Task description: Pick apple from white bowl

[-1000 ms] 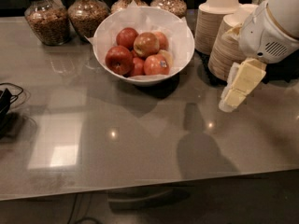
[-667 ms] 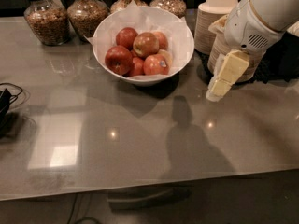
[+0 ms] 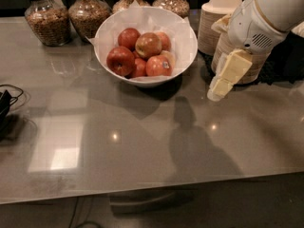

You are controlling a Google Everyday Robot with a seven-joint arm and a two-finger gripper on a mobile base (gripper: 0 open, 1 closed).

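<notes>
While the gripper (image 3: 216, 93) hangs over the tabletop (image 3: 142, 141), jaw spread indiscernible, the apple (image 3: 148, 45) in the white bowl (image 3: 156, 81) lies left of the jaws; best descend from above.

We see our gripper (image 3: 215, 92) hanging over the grey table (image 3: 142, 146), right of the white bowl (image 3: 151, 82), whose apple (image 3: 148, 45) tops the pile.

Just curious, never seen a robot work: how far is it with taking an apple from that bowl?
Nothing is done yet: the apple lies in the white bowl atop the other apples. The gripper hangs beside the bowl, above the table, carrying nothing. Reaching, grasping and lifting remain.
</notes>
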